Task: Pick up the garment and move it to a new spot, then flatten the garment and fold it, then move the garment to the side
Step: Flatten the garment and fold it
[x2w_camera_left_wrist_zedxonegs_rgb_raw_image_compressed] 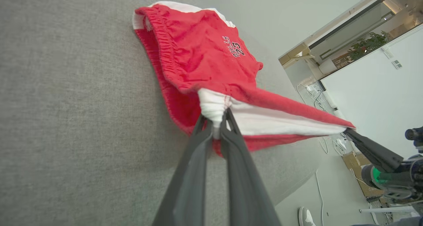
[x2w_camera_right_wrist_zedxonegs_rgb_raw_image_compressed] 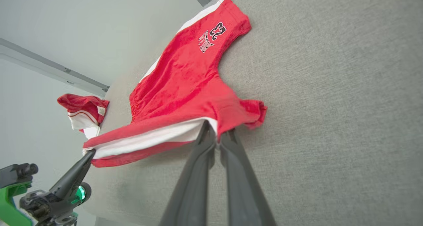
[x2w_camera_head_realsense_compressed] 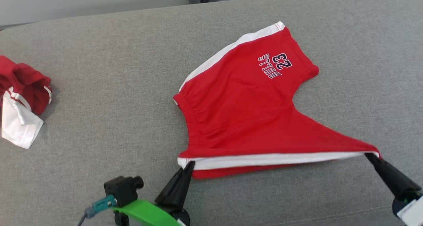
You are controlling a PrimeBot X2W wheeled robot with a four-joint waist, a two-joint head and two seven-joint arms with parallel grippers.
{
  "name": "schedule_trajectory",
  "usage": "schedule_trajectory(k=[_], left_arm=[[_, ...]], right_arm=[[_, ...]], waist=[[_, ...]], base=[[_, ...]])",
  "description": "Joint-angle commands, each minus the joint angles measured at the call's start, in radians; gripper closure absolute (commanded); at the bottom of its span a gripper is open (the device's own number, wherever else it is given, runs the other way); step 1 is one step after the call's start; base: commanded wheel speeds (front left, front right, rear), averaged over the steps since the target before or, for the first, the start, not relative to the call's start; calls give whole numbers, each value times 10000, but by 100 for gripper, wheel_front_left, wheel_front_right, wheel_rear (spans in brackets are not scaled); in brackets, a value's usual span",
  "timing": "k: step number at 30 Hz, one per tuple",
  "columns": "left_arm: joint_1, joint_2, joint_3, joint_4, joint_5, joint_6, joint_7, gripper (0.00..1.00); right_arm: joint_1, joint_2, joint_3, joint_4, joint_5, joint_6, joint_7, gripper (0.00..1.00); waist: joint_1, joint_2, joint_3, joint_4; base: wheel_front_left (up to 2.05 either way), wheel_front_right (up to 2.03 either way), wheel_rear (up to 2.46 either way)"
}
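Observation:
The garment (x2w_camera_head_realsense_compressed: 244, 113) is a pair of red shorts with white side stripes and a "23" print, lying on the grey surface with its near edge lifted and stretched taut. My left gripper (x2w_camera_head_realsense_compressed: 190, 165) is shut on the near left corner, pinching bunched white fabric, as the left wrist view shows at the garment (x2w_camera_left_wrist_zedxonegs_rgb_raw_image_compressed: 198, 57) and gripper (x2w_camera_left_wrist_zedxonegs_rgb_raw_image_compressed: 216, 122). My right gripper (x2w_camera_head_realsense_compressed: 370, 155) is shut on the near right corner; the right wrist view shows the garment (x2w_camera_right_wrist_zedxonegs_rgb_raw_image_compressed: 185, 84) and gripper (x2w_camera_right_wrist_zedxonegs_rgb_raw_image_compressed: 216, 133) with red cloth bunched beside the fingertips. The far leg with the print lies flat.
A second red and white garment (x2w_camera_head_realsense_compressed: 19, 100) lies crumpled at the far left of the grey cushioned surface (x2w_camera_head_realsense_compressed: 109, 87). The surface's back edge meets a pale wall. Beyond its right end the left wrist view shows floor, cables and a shoe (x2w_camera_left_wrist_zedxonegs_rgb_raw_image_compressed: 307, 216).

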Motion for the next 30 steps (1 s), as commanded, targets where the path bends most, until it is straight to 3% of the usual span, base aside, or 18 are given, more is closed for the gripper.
schedule_trajectory(k=[1,10,17,22,30], left_arm=[[-508,-124,185,-141,-227,58,86,100],[-3139,-1487,798,257,-1240,541,1082,100],[-5353,-2178,1017,1709,-1129,960,1125,100],[-6320,-2429,967,2774,-1475,792,815,100],[-7082,-2507,349,3460,-1867,562,37,100]], right_arm=[[-530,-162,-94,163,-7,0,181,100],[-4646,-948,-234,1461,-547,0,2122,100],[-7951,-747,29,2944,-1485,1,3403,100],[-9769,-269,358,4372,-2499,0,3771,100],[-11106,-124,424,5714,-3283,0,3297,100]], waist=[[1,-1,410,187],[1,-1,2080,1281],[1,-1,3129,1854],[1,-1,3575,2031],[1,-1,3836,2249]], base=[[0,0,0],[0,0,0],[0,0,0],[0,0,0],[0,0,0]])
